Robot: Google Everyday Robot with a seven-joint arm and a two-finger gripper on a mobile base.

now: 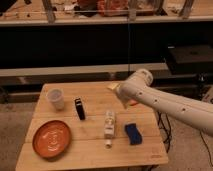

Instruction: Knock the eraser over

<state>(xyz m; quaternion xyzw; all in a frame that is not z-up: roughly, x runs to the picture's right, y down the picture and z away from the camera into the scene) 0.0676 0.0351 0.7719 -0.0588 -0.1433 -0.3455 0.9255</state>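
Gripper (115,88) hangs over the wooden table's (90,137) far side, jaws apart, nothing held. Black eraser (79,108) stands upright, well apart from it, left & closer to cam, near the clear cup (55,98).

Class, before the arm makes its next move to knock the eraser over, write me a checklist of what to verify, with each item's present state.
1. Eraser stands upright, not yet knocked over: ok.
2. Gripper is at the arm's tip over the back of the table, apart from the eraser: ok.
3. Gripper is open: ok.
4. Way from gripper to eraser is free; the bottle lies nearer the front, not between them: ok.
5. Cup stands apart from the eraser, though near: ok.
6. Eraser will fall clear of cup and plate: cannot tell.
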